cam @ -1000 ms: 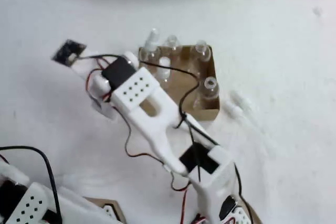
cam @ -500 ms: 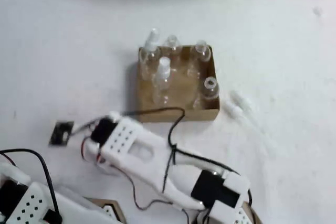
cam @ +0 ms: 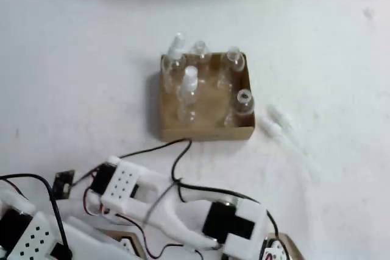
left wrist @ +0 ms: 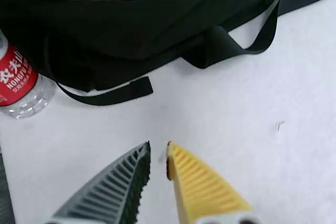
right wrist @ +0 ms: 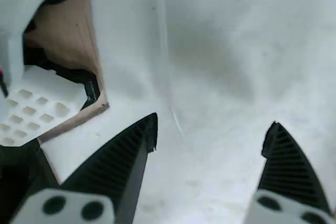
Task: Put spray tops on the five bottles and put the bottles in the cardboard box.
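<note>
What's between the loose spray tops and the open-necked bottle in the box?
Nothing visible except the wall of the cardboard box. The spray tops lie on the table just outside it; the open-necked bottle stands just inside.

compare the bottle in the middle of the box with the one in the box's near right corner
The middle bottle wears a white spray top; the corner bottle has a bare, open neck. The middle bottle stands nearer the centre of the cardboard box, while the corner bottle stands close against its right wall. Both are clear, upright and inside the box.
</note>
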You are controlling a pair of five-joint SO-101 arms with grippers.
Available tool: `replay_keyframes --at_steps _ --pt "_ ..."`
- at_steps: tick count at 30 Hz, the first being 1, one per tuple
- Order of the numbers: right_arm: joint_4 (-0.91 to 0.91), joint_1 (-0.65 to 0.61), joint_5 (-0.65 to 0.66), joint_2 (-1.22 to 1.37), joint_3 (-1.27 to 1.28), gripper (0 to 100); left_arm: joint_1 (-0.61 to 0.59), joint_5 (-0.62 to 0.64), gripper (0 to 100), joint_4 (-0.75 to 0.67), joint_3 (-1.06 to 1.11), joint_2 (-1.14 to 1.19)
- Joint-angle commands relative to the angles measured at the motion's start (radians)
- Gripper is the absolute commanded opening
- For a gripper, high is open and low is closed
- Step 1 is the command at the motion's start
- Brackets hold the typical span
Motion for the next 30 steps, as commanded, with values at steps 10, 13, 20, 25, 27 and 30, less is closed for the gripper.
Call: replay_keyframes --at_steps 10,13,20,25,27,30 --pt "0.048 -0.007 0.000 0.093 -0.183 13.4 -0.008 0.003 7 0.018 -0.005 -0.013" --pt "0.048 -0.004 0.000 0.105 -0.195 2.2 -0.007 0.003 7 0.018 -0.005 -0.013" --pt "0.047 -0.002 0.000 0.196 -0.206 2.6 -0.007 0.003 7 0.015 -0.005 -0.013" --pt "0.051 0.030 0.000 0.200 -0.253 1.5 -0.007 0.003 7 0.017 -0.005 -0.013" --pt "0.053 0.074 0.000 0.200 -0.296 1.7 -0.008 0.003 7 0.018 -0.003 -0.013" --pt "0.050 0.168 0.000 0.208 -0.353 1.6 -0.008 0.002 7 0.009 0.018 -0.013"
